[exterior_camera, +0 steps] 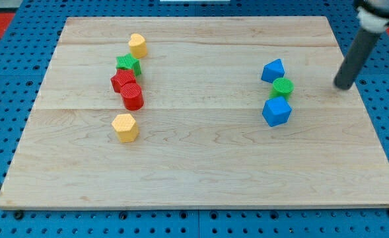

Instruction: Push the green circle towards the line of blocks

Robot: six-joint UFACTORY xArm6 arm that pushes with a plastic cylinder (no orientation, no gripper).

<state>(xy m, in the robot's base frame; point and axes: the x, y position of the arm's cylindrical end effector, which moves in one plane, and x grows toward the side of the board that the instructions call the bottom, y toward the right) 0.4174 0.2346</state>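
Observation:
The green circle (282, 86) stands at the view's right on the wooden board (201, 165), squeezed between a blue block (273, 70) above it and a blue block (276, 111) below it. My tip (343, 86) is moving over the board well to the right of the green circle, not touching it. The line of blocks runs down the view's left: a yellow block (138, 45), a green star (128, 64), a red block (122, 80), a red cylinder (133, 96) and a yellow hexagon (125, 127).
The board lies on a blue pegboard surface (2, 132). Its right edge is close to my tip.

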